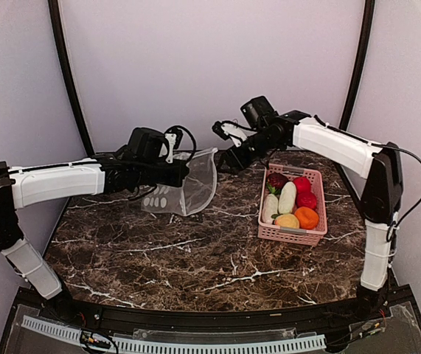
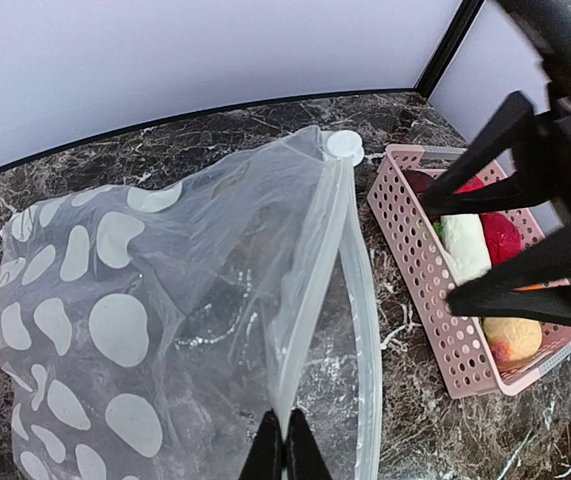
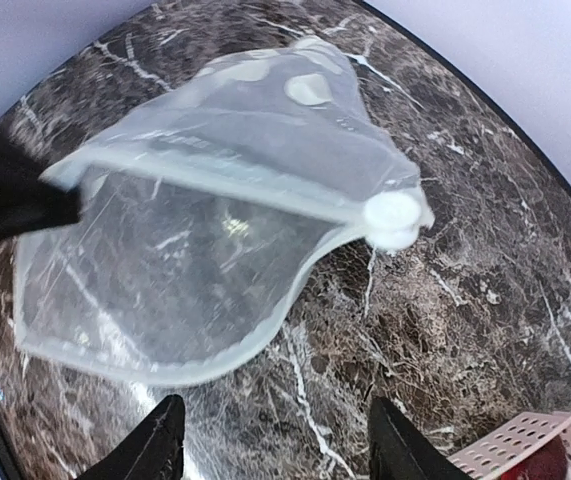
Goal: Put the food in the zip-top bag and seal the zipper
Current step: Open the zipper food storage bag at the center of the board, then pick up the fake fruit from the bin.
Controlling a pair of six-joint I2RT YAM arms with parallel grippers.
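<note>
The zip-top bag (image 1: 197,188), clear with white dots, hangs open-mouthed above the table's back left. My left gripper (image 2: 285,452) is shut on the upper lip of its mouth. The zipper (image 2: 361,300) runs along the mouth edge and ends in a white slider (image 3: 395,216). My right gripper (image 3: 277,450) stands open just in front of the mouth's lower lip (image 3: 265,340), holding nothing. The food lies in the pink basket (image 1: 291,236): two white radishes (image 1: 287,198), two red balls (image 1: 302,184), an orange piece (image 1: 307,217), a yellowish piece (image 1: 287,220) and a dark purple piece (image 1: 276,179).
The basket (image 2: 427,275) stands right of the bag, close under my right arm (image 1: 335,144). Dark marble table (image 1: 195,258) stretches toward the near edge. Curved black posts and a pale wall close off the back.
</note>
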